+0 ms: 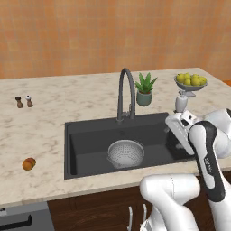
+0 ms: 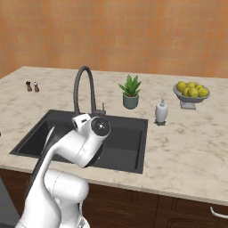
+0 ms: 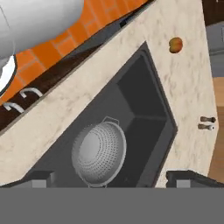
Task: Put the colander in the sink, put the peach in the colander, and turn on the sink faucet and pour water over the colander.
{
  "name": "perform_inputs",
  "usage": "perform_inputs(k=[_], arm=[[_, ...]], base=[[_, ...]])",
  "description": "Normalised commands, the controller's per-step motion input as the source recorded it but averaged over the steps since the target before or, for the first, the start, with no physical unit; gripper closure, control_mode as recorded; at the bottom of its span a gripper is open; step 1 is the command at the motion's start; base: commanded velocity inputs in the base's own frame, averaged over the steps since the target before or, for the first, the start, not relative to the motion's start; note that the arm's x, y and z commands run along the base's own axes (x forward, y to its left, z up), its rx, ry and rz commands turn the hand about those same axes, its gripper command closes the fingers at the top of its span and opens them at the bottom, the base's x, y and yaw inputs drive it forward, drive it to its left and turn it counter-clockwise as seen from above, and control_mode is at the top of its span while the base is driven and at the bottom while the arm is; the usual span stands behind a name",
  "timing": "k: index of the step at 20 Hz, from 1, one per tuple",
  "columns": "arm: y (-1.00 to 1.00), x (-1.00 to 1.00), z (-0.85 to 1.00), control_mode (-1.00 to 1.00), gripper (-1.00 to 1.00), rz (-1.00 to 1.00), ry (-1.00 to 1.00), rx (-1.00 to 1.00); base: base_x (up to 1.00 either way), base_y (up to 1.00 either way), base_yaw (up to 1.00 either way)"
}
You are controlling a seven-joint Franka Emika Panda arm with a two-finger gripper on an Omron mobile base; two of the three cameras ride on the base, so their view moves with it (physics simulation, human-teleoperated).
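Note:
The silvery perforated colander [image 1: 126, 153] sits upright on the floor of the dark sink [image 1: 85, 140], below the gooseneck sink faucet [image 1: 126, 92]. The peach [image 1: 29, 164] lies on the counter left of the basin, well away from the arm. In the hand view my gripper [image 3: 116, 180] is open, its fingertips [image 3: 39, 178] spread wide above the colander [image 3: 99, 152] with nothing between them. That view also takes in the sink [image 3: 144, 87] and the peach [image 3: 176, 44] far off. In the right base view my arm hides the colander. The water is out of view.
Behind the sink stand a potted plant [image 1: 145, 90], a soap dispenser [image 2: 160, 111] and a footed bowl of yellow fruit [image 1: 191, 82]. Two small shakers [image 1: 24, 102] are at the far left of the counter. Dark cabinets with handles run below the counter edge.

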Motion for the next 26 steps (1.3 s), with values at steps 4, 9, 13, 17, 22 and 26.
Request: perform_inputs(k=[4,9,13,17,22,26], arm=[[0.26,-0.24,0.62,-1.0,-1.0,-0.51,0.22,0.11],[0.43,-0.29,0.49,-1.0,-1.0,-0.51,0.2,0.18],[0.47,-0.26,0.34,-1.0,-1.0,-0.55,0.26,0.26],[0.58,-0.05,-0.01,-1.0,-1.0,-0.53,0.16,0.29],[0.62,-0.02,-0.13,-1.0,-1.0,-0.51,0.14,0.28],[0.59,0.0,-0.1,-1.0,-1.0,-0.57,0.16,0.24]], base=[[0.0,0.0,0.0],[0.0,0.0,0.0],[0.0,0.0,0.0],[0.0,0.0,0.0],[0.0,0.0,0.0],[0.0,0.0,0.0]])
